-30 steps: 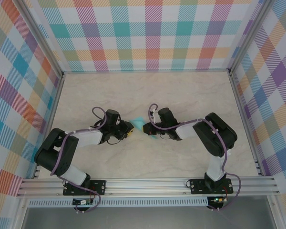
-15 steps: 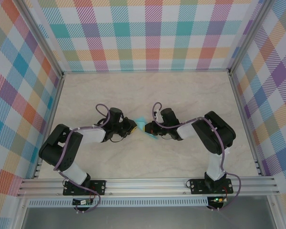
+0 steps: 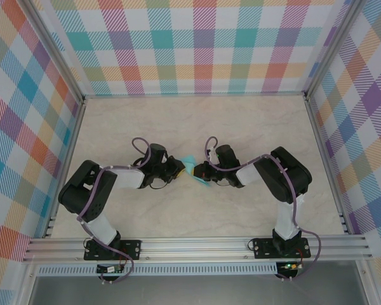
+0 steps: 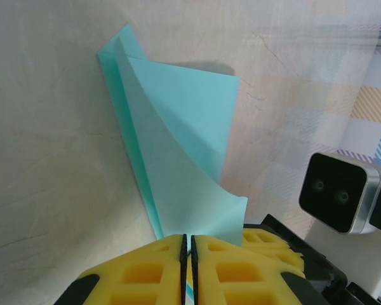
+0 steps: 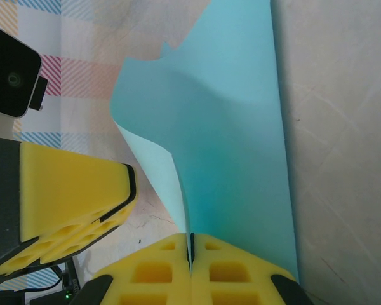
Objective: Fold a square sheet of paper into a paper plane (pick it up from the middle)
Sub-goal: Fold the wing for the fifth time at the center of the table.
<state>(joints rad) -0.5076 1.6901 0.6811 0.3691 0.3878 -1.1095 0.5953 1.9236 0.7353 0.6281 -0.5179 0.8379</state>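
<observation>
We're pinching the half-folded paper (image 4: 184, 146) near the middle of the table (image 3: 241, 127) w/ the right gripper (image 5: 190, 244) clamped shut on its edge and the left gripper still slightly open by it (pads nearly touching), and we're risking a tear or skewed crease if the right one's pulling unevenly.

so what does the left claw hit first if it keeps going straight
The left claw would first hit the folded turquoise paper sheet; past that, probably the right claw, though depth is unclear.

Bright even lighting, faint soft shadows, hazy wrist-view backgrounds
</observation>
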